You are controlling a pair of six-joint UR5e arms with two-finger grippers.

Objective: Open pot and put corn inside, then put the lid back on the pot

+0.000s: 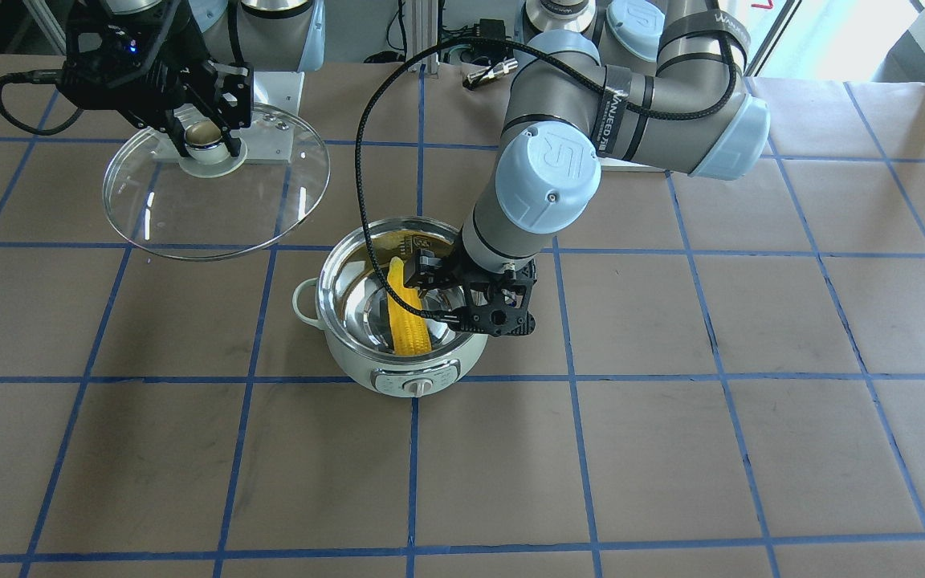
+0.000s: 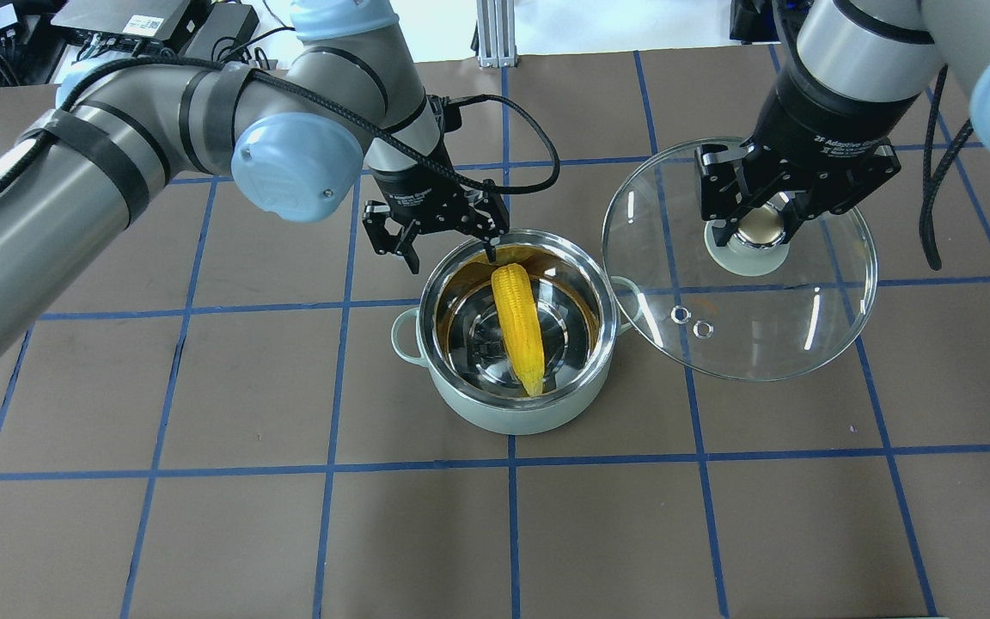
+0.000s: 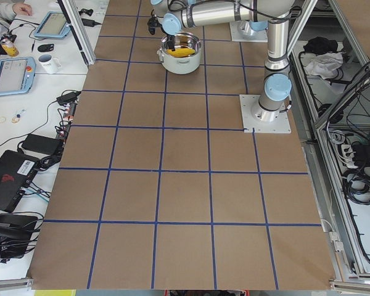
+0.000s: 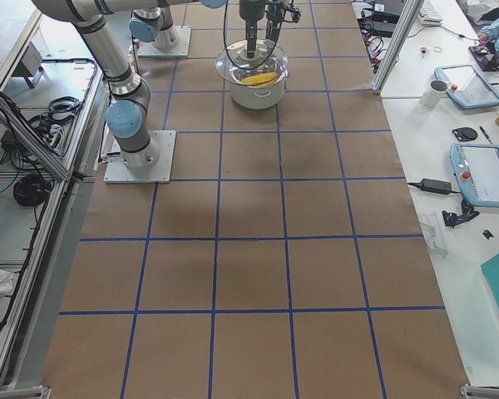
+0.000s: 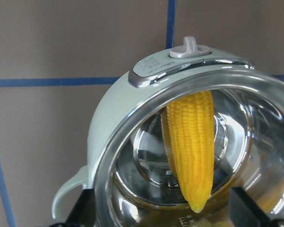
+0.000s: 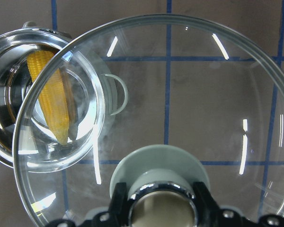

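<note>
Yellow corn is seen lying slanted inside the pot. The left gripper is poised at the rim, jaws spread wide and empty. The lid is pinched at its centre by the right gripper, held aside so the opening is unobstructed.

Grey arms carry pale-blue caps — black cables (braided).

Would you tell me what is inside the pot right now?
Only the corn, lying across the pot's steel floor. The floor under it is hidden.
</note>
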